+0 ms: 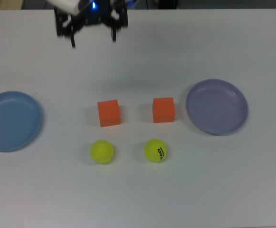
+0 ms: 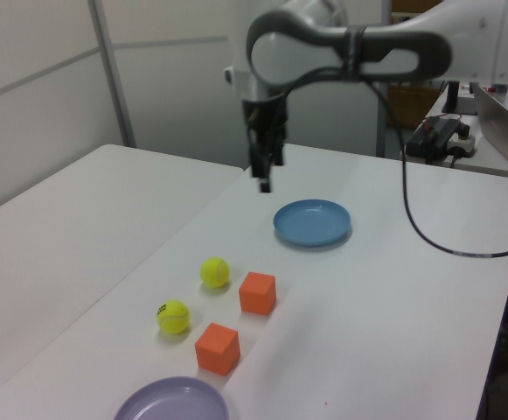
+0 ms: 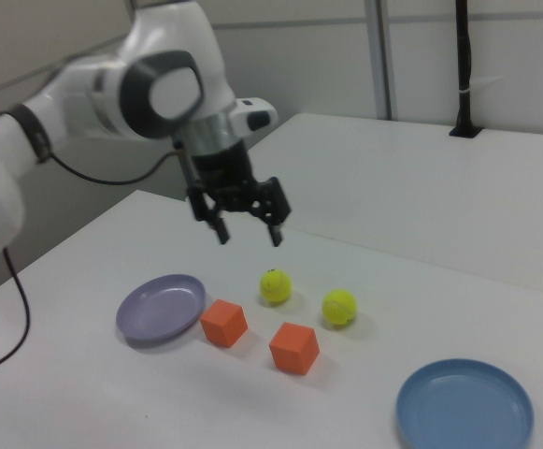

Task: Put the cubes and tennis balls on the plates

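Right, both orange cubes (image 1: 136, 112) and both tennis balls (image 1: 128, 151) sit on the table between the plates (image 1: 217, 106), below the jaws. Gripper (image 3: 248, 231) hangs spread and empty; the left view hides the gap.

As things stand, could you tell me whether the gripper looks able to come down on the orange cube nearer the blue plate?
Probably yes. The gripper hangs open and empty above the table, and that orange cube stands apart from the other cube and the tennis balls, with nothing over it.
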